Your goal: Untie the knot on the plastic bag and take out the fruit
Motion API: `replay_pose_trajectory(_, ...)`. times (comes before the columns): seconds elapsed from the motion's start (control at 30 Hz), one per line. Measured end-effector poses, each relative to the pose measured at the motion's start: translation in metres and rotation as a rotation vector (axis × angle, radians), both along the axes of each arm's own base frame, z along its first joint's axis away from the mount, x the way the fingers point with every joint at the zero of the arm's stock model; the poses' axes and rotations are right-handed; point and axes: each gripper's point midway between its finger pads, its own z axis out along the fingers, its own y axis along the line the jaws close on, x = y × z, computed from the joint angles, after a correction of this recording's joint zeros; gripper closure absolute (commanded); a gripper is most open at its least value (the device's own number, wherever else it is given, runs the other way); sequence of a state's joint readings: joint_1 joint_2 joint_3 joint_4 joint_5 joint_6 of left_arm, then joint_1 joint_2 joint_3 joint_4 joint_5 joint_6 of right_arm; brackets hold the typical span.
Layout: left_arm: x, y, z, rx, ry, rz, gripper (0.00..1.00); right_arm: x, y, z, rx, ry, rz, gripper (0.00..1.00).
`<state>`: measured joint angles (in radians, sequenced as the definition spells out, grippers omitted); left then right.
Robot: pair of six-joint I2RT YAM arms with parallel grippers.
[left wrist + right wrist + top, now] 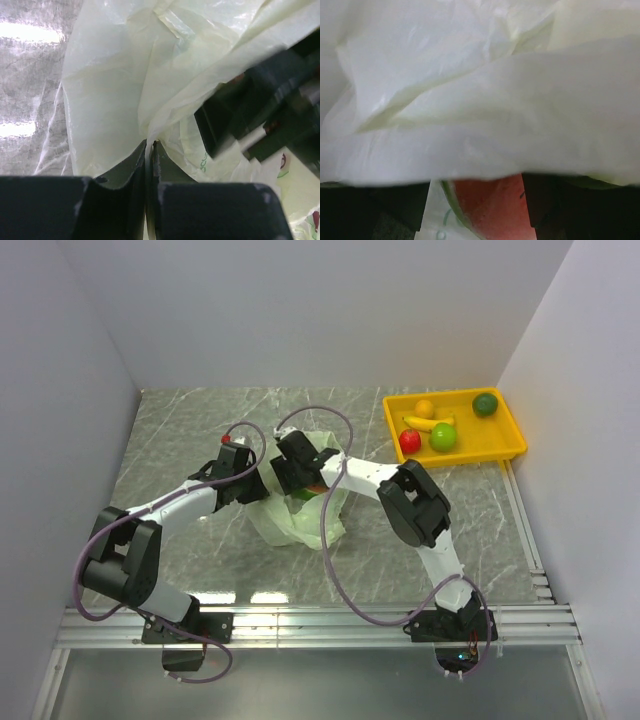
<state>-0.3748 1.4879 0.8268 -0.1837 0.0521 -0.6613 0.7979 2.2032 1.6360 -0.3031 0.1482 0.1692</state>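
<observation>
Left gripper: fingers pressed together, clamped on a fold of bag film. Right gripper: jaws apart, down in the bag mouth with film draped over them. The slice sits between its fingers. Probably gripped already, by my read.

Step in hand, as I judge it: get the slice out. To do it well:
- Left holds the film up and toward the left edge so the mouth is wide.
- Right closes square on the slice with no film caught between pad and fruit.
- Lift straight out, then carry it over to the tray.
- Thin film will likely cling and ride up, so go slow.

Knot: can't make it out in any view. The mouth looks open, so it's probably undone.

Bag is in the middle of the table, between the two wrists. Tray is in the far right corner, well apart from the bag.

Counts:
- 2 arms, 2 grippers, 1 bag, 1 tray.
- In tray: 1 banana, 1 red apple, 1 green apple, 1 orange fruit, 1 dark green fruit. Five total.
- In bag: 1 slice seen. Anything else is hidden by film.
</observation>
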Motion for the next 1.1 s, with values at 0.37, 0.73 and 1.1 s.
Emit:
replay_pose_trajectory(0.37,0.001,0.003,-0.001,0.014,-0.004,0.017,0.87,-0.056,-0.007,0.059,0.156,0.054,0.134,1.0)
replay_pose_trajectory(0.73,0.002,0.004,-0.001,0.018,-0.006,0.026,0.87,-0.079,-0.005,0.146,0.367,-0.033,0.185,1.0)
replay_pose_trajectory(1.1,0.0,0.005,0.001,0.016,-0.011,0.026,0.87,-0.019,-0.075,0.25,0.5,-0.287,-0.029,1.0)
